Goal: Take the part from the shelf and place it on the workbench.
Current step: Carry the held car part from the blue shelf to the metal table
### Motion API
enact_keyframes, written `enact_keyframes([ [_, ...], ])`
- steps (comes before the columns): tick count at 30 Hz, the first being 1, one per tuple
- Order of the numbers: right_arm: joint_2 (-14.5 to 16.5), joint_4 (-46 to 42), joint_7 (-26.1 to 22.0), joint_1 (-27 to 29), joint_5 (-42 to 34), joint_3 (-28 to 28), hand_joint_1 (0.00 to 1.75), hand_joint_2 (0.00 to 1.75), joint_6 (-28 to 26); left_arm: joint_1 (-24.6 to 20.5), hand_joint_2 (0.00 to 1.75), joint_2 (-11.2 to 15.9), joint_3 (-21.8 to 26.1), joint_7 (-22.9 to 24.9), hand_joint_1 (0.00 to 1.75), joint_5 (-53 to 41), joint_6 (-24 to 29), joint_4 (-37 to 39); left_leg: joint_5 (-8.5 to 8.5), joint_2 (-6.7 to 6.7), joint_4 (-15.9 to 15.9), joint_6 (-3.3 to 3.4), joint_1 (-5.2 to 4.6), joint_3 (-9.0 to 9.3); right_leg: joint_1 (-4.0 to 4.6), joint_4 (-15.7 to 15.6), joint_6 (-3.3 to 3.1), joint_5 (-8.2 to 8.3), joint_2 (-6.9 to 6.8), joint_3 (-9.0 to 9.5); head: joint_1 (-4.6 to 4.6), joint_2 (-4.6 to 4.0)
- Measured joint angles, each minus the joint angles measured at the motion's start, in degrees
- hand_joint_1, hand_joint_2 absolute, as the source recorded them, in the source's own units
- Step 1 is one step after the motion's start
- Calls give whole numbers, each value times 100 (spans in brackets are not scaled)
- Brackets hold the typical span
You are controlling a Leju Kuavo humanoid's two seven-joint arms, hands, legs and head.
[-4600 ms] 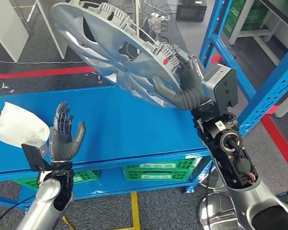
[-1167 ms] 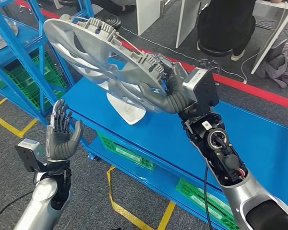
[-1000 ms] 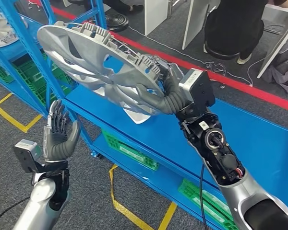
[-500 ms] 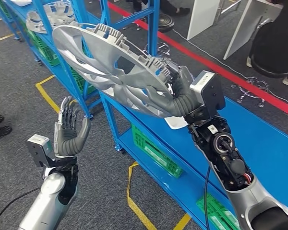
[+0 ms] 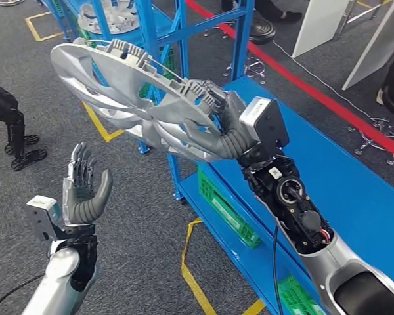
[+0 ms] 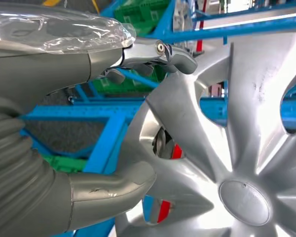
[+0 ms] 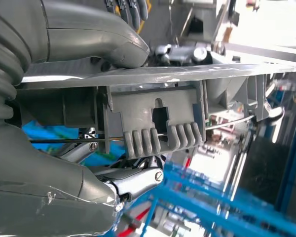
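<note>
Head view: even, bright overhead light, soft shadows, slight motion softness toward the frame edges. Sheen on the silver wheel cover [image 5: 135, 92] beyond the right hand [image 5: 228, 128]; no blown highlights there. Left wrist view: left hand [image 6: 64, 123] close to the lens and soft; glare on its clear wrap and a washed-out patch on the cover's spokes just past the thumb. Right wrist view: background beyond the fingers [image 7: 101, 32] overexposed and blurred; cover rim between the thumb and fingers reasonably sharp.
</note>
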Motion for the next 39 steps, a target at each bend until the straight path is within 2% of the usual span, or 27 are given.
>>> enact_keyframes([
  [2, 1, 4, -19, -6, -16, 9, 175, 175, 3, -6, 175, 4, 0, 21, 0, -15, 3, -8, 71, 82, -345, 67, -44, 190, 33, 1, 44, -32, -98, 21, 15, 0],
  [4, 1, 7, -31, -10, -46, 11, 175, 175, 9, 1, 175, 11, 0, 48, 0, -24, 9, -14, 84, -51, -373, 129, -45, 197, 23, 3, 101, -71, -168, 46, 40, 0],
  [6, 1, 7, -34, -9, -61, 9, 175, 175, 14, -4, 175, 14, 0, 67, 0, -31, 15, -29, 99, -162, -405, 196, -20, 231, -14, 218, 158, -238, 41, -30, 57, 0],
  [8, 0, 8, -36, -3, -61, 8, 175, 175, 16, -17, 175, 6, 0, 74, 0, -37, 16, -41, 103, -275, -416, 245, -3, 250, -32, 922, 193, -599, 357, -344, 117, 0],
  [10, 1, 13, -36, 12, -61, 9, 175, 175, 16, -5, 175, -2, 0, 77, 0, -39, 15, -41, 103, -411, -411, 263, -8, 250, -31, 1678, 213, -863, 448, -712, 177, 0],
  [11, 1, 16, -36, 23, -61, 8, 175, 175, 15, 3, 175, -3, 0, 78, 0, -40, 15, -41, 103, -488, -405, 264, -10, 251, -31, 1792, 213, -837, 455, -784, 194, 0],
  [12, 0, 18, -34, 32, -61, 8, 175, 175, 15, 7, 175, -3, 0, 81, 0, -40, 14, -41, 102, -568, -397, 263, -10, 253, -32, 1660, 206, -695, 464, -743, 209, 0],
  [13, -1, 18, -31, 38, -61, 8, 175, 175, 15, 6, 175, -4, 0, 87, 0, -40, 10, -42, 99, -649, -385, 258, -9, 257, -36, 1310, 193, -466, 498, -597, 227, 0],
  [15, -1, 13, -16, 40, -61, 6, 175, 175, 15, -7, 175, -8, 0, 108, 0, -44, 1, -43, 95, -796, -355, 232, -7, 246, -64, 491, 160, -98, 736, -238, 262, 0],
  [17, -1, 3, 1, 41, -61, 4, 175, 175, 15, -20, 175, -10, 0, 137, 0, -48, -8, -46, 116, -925, -333, 175, 5, 188, -73, 110, 140, -26, 909, -43, 259, 0],
  [19, -1, -5, 20, 43, -61, 2, 175, 175, 15, -19, 175, -6, 0, 161, 0, -49, -16, -49, 155, -1045, -342, 102, 23, 138, -68, 54, 104, -26, 810, 10, 256, 0],
  [20, -1, -5, 31, 43, -60, 2, 175, 175, 15, -18, 175, -2, 0, 169, 0, -50, -19, -51, 134, -991, -316, 72, 14, 115, -73, 24, 72, -5, 737, 29, 247, 0],
  [22, -1, -7, 43, 36, -60, -2, 175, 175, 15, -42, 175, 8, 0, 173, 0, -50, -20, -57, -86, -679, 48, 28, -13, -69, -81, -41, 7, 35, 586, 63, 177, 0],
  [23, 0, -7, 44, 33, -61, -3, 175, 175, 15, -54, 175, 9, 0, 175, 0, -50, -20, -59, -274, -483, 423, 9, -16, -248, -62, -51, -9, 40, 512, 68, 139, 0],
  [24, -1, -7, 43, 31, -61, -4, 175, 175, 16, -61, 175, 9, 0, 176, 0, -49, -20, -59, -457, -371, 859, -9, -6, -462, -50, -52, -20, 38, 433, 65, 103, 0],
  [25, -1, -6, 43, 33, -61, -4, 175, 175, 16, -59, 175, 10, 0, 177, 0, -49, -20, -59, -576, -316, 1227, -24, 6, -647, -44, -52, -25, 34, 352, 64, 84, 0],
  [26, -1, -3, 45, 35, -61, -4, 175, 175, 18, -53, 175, 13, 0, 177, 0, -49, -20, -59, -600, -291, 1412, -34, 19, -744, -43, -52, -26, 28, 273, 63, 63, 0],
  [27, -1, -1, 46, 37, -61, -3, 175, 175, 21, -49, 175, 16, 0, 177, 0, -49, -20, -59, -517, -270, 1350, -41, 32, -714, -43, -51, -22, 21, 197, 65, 40, 0],
  [28, -1, 2, 47, 38, -61, -3, 175, 175, 25, -50, 175, 20, 0, 177, 0, -49, -20, -59, -347, -226, 1038, -43, 42, -551, -44, -51, -12, 10, 127, 72, 22, 0],
  [30, -1, 3, 44, 36, -61, -3, 175, 175, 33, -67, 175, 22, 0, 177, 0, -49, -20, -59, -18, 35, 160, -23, 24, -72, -17, -45, 33, -27, 6, 96, -8, 0],
  [31, -1, 3, 43, 33, -61, -3, 175, 175, 37, -78, 175, 21, 0, 175, 0, -49, -20, -59, 63, 129, -145, 9, 7, 90, 4, -42, 61, -49, -47, 109, -2, 0],
  [32, -1, 3, 41, 29, -61, -3, 175, 175, 38, -86, 175, 19, 0, 175, 0, -49, -20, -59, 80, 185, -293, 45, -11, 167, 26, -40, 91, -70, -97, 122, 13, 0],
  [34, -1, 3, 38, 27, -61, -2, 175, 175, 42, -91, 175, 20, 0, 175, 0, -50, -20, -60, 62, 55, -319, 128, -32, 173, 30, -46, 148, -107, -212, 156, 53, 0],
  [35, -1, 3, 37, 28, -61, -3, 175, 175, 42, -89, 175, 20, 0, 175, 0, -51, -20, -63, 61, -11, -327, 162, -29, 184, 13, -21, 179, -150, -186, 156, 62, 0],
  [37, -1, 3, 36, 33, -61, -5, 175, 175, 42, -101, 175, 14, 0, 175, 0, -51, -20, -70, 65, -141, -346, 234, -7, 216, -26, 323, 222, -374, 79, 16, 91, 0],
  [38, -1, 3, 35, 37, -61, -6, 175, 175, 42, -103, 175, 7, 0, 174, 0, -51, -20, -73, 62, -205, -349, 258, 3, 227, -38, 690, 234, -556, 265, -157, 126, 0],
  [39, -1, 3, 33, 42, -61, -6, 175, 175, 42, -104, 175, 1, 0, 175, 0, -51, -20, -74, 58, -274, -347, 276, 2, 233, -37, 1144, 240, -741, 382, -378, 165, 0],
])
